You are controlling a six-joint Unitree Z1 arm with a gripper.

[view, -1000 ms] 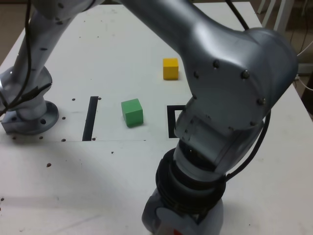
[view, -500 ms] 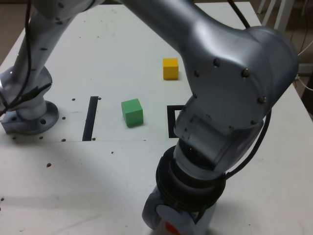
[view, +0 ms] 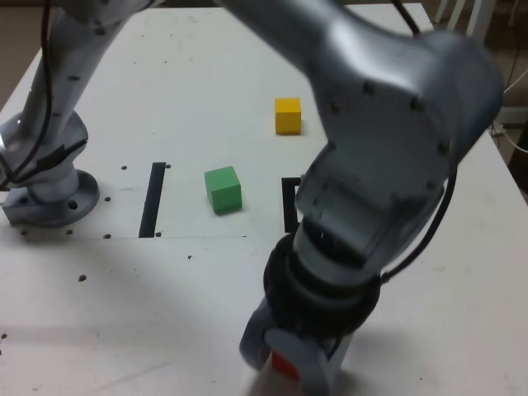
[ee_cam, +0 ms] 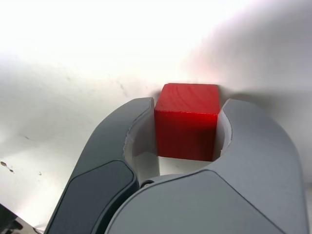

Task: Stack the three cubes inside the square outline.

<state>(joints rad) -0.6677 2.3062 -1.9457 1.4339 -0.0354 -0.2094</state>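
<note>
In the wrist view the red cube [ee_cam: 186,122] sits between my two grey jaws, which press on both its sides, so my gripper [ee_cam: 187,109] is shut on it. From the exterior view a sliver of the red cube [view: 285,364] shows at my gripper [view: 290,367], low near the table's front edge. The green cube [view: 223,189] lies mid-table. Further back rests the yellow cube [view: 288,115]. Only the left side of the square outline [view: 289,205] shows, to the right of the green cube; my arm hides the rest.
My arm's base [view: 49,194] is bolted at the exterior view's left. A straight black strip [view: 153,199] lies between the base and the green cube. My large grey arm link [view: 388,165] spans the exterior view's right half, hiding the table behind it.
My jaws have stayed closed on the red cube over the last second. The wrist has shifted slightly near the table's front edge. The green and yellow cubes have not moved.
</note>
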